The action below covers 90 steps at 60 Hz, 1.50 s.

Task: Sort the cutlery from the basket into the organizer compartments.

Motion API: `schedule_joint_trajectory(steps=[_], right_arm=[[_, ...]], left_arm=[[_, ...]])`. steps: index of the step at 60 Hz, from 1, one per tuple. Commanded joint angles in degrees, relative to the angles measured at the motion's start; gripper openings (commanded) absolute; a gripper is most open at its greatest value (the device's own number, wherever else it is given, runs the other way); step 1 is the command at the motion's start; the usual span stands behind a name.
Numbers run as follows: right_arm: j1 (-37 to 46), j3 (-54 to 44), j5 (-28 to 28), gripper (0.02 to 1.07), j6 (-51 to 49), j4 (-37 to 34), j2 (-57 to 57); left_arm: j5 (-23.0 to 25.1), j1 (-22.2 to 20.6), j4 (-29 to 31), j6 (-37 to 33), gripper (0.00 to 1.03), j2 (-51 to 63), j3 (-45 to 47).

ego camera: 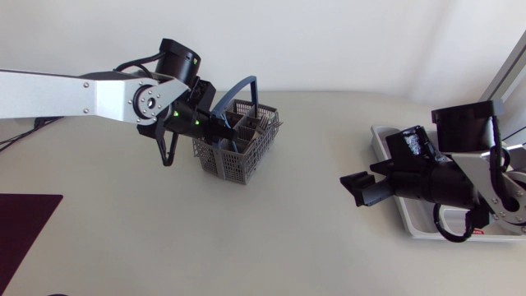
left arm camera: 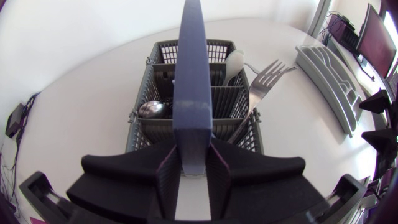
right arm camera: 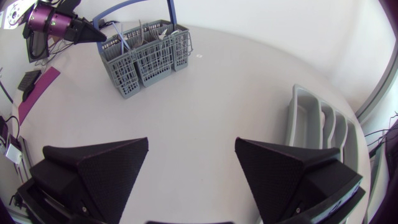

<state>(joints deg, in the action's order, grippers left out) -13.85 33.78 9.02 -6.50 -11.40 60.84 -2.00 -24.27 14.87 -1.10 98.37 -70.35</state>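
The fork (left arm camera: pixel 264 81) and a spoon (left arm camera: pixel 233 65) stand loose in the grey basket (ego camera: pixel 238 144), the fork leaning out past its rim, and the basket is toward the table's far side, well apart from the organizer (right arm camera: pixel 317 127). Your left gripper (left arm camera: pixel 193 169) is clamped on the basket's blue handle (left arm camera: pixel 189 74), so if you lift or swing it, the basket may tip on that thin handle and spill cutlery. Your right gripper (right arm camera: pixel 191 143) hangs empty near the organizer, fingers wide apart, and a hasty reach across could knock the basket or your left arm.
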Motion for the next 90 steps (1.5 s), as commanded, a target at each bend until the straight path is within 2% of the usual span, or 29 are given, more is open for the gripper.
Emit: schedule_joint_trajectory(steps=[1,15,30,31,34,41,47,53,56,64,67,77,81,83,90], right_arm=[[-0.48,0.50,0.21,1.02,-0.79,0.15,0.95],[-0.39,0.67,0.21,1.02,-1.14,0.41,0.77],[-1.36,0.50,0.12,1.02,-0.97,-0.12,-1.16],[-1.53,0.41,0.12,1.02,-0.88,-0.12,-1.34],[-2.24,0.32,0.12,1.02,-0.97,-0.55,-1.69],[-5.49,0.67,0.12,1.02,-0.35,-2.66,-3.62],[-7.42,0.85,-0.23,1.02,-0.35,-3.37,-6.00],[-7.42,2.08,-0.14,1.01,-0.35,-3.10,-4.59],[-7.42,3.49,0.04,0.98,-0.44,-2.66,-2.22],[-7.42,8.58,1.62,0.91,-0.18,-2.14,5.61],[-7.25,10.78,2.76,0.84,0.44,-1.87,8.86],[-6.46,17.81,4.69,0.45,2.90,1.82,19.32],[-5.67,21.94,6.45,0.28,4.48,2.26,25.21],[-5.40,23.44,6.89,0.22,4.74,2.26,27.23],[-4.79,28.01,8.83,0.16,7.03,3.40,33.47]], left_arm=[[-0.11,-0.25,-0.46,0.58,0.04,-1.34,1.88],[2.79,-0.86,-0.02,-1.62,0.04,-10.39,10.76],[6.66,-1.74,5.87,-3.29,0.04,-23.31,19.46],[6.66,-1.92,5.87,-3.55,0.06,-24.01,20.25],[6.66,-2.36,5.87,-4.35,0.24,-25.07,21.92],[6.66,-2.62,6.22,-5.14,0.46,-27.09,24.20],[6.66,-2.62,6.40,-6.72,0.73,-30.34,25.61],[6.66,-2.62,6.48,-8.39,0.73,-32.63,26.40],[6.66,-2.62,7.27,-9.09,0.73,-33.59,26.40],[6.66,-2.71,10.79,-11.03,0.73,-37.37,26.49],[6.66,-2.71,12.20,-12.08,0.70,-39.13,27.10],[6.83,-1.39,14.13,-15.95,0.40,-43.61,30.53],[7.98,-0.16,14.13,-18.76,0.13,-45.63,33.17],[8.50,0.28,14.04,-19.90,0.05,-46.16,34.22],[9.65,1.77,13.08,-23.95,0.04,-46.95,37.39]])
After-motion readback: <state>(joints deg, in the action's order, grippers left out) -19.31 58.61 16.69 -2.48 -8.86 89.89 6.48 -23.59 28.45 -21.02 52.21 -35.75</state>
